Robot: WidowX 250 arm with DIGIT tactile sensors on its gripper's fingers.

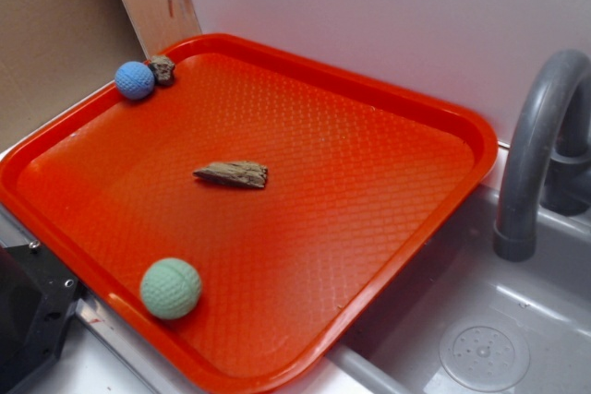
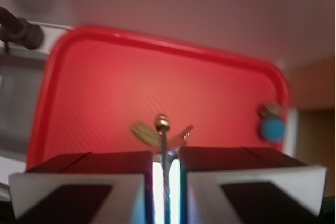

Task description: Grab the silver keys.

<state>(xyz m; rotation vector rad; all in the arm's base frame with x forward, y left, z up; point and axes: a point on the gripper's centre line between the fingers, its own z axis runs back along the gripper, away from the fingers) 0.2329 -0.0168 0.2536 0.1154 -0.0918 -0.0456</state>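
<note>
Closest to your wrist camera, the tool (image 2: 166, 182) fills the bottom of the frame, its two dark fingers (image 2: 94, 171) drawn nearly together with only a bright sliver between them. You can see them clenched on the keys (image 2: 161, 132): a thin metal piece runs down into that sliver, and the rest of the bunch fans out just above the fingertips, one blade to the right, a rounded bit on top. The keys hang over the red tray (image 2: 105, 87), well clear of it.

Beyond them, at the tray's far right corner in the wrist view, a blue ball (image 1: 135, 80) sits touching a small brown lump (image 1: 163, 68). From the exterior view you find a splintery wood piece (image 1: 233, 173) lying flat near the tray's middle and a green ball (image 1: 171, 288) near the front edge, well apart from the blue one. A grey faucet (image 1: 540, 145) arches over a grey sink (image 1: 480, 339) beside the tray. The tool itself is out of that view.
</note>
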